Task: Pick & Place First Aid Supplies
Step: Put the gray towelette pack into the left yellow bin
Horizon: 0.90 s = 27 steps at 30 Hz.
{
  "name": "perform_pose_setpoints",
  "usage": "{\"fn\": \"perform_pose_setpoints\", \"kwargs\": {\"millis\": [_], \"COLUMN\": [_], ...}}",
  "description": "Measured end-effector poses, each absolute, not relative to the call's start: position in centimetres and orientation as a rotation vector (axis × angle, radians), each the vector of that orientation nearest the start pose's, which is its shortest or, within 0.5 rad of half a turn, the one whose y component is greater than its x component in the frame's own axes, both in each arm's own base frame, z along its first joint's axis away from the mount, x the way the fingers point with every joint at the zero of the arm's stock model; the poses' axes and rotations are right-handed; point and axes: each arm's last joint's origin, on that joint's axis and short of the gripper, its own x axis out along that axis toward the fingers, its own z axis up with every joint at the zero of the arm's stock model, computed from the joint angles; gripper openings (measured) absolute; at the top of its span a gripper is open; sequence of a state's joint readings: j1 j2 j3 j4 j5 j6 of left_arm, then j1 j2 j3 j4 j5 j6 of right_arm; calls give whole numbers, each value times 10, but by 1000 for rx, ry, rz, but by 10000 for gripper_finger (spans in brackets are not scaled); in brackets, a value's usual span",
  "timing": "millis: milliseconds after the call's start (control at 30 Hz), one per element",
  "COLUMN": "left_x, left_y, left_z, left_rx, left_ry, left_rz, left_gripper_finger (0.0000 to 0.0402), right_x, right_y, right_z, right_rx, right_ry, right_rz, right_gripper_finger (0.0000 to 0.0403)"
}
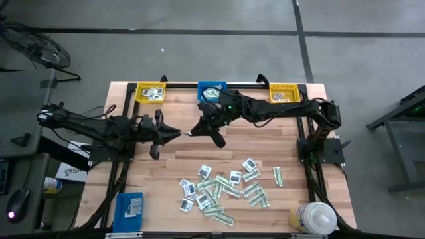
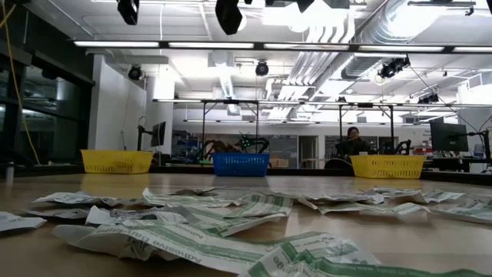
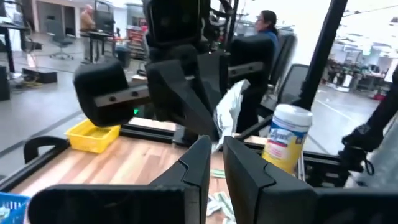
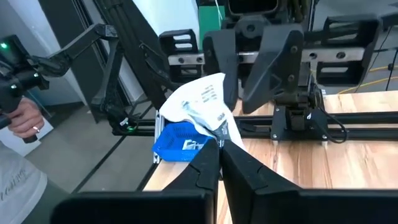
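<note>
Both grippers meet tip to tip above the middle of the table. My right gripper (image 1: 194,131) (image 4: 221,142) is shut on one white packet (image 4: 200,99) (image 1: 188,135) with dark print. My left gripper (image 1: 178,133) (image 3: 217,146) faces it, with a narrow gap between its fingers. In the left wrist view the packet (image 3: 231,106) stands just past those tips. The other first aid packets (image 1: 226,189) (image 2: 231,223), white squares and green-and-white strips, lie flat in a loose pile on the near half of the table. My right gripper pinches the packet's lower end (image 4: 219,132) between its two fingertips, coming level from the table's right. The packet is lifted clear and fans out crumpled past the tips toward the left gripper. My left gripper has the packet's end (image 3: 219,138) at its fingertips; I cannot tell whether it touches.
Along the far edge stand a yellow bin (image 1: 150,92), a blue bin (image 1: 211,90) and another yellow bin (image 1: 285,93), each holding packets. A blue bin (image 1: 130,207) sits at the near left corner, a white-capped bottle (image 1: 313,218) at the near right. A person's hand (image 4: 25,118) shows beyond the table.
</note>
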State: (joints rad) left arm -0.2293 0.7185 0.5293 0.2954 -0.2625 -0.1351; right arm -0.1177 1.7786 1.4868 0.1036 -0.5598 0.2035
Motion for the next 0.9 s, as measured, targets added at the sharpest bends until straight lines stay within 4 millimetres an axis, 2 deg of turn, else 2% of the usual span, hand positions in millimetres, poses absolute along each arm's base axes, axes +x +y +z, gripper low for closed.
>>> {"fn": "perform_pose_setpoints", "kwargs": {"millis": [500,767,900], "left_x": [167,166,171], "left_y": [-33,-31,-33], "left_z": [302,306,304], "left_rx": [-151,-134,-128], "left_ry": [-124,-164,-157], "left_rz": [-21,15,9], "left_gripper_finger": [50,123,144], "right_x": [416,416,417], "right_y": [-34,-34,-34], "right_z": [335,335,335], "right_rx": [272,273,271], "right_ry": [191,191,189], "right_rz": [435,431,409], "right_gripper_finger": [8,3,7]}}
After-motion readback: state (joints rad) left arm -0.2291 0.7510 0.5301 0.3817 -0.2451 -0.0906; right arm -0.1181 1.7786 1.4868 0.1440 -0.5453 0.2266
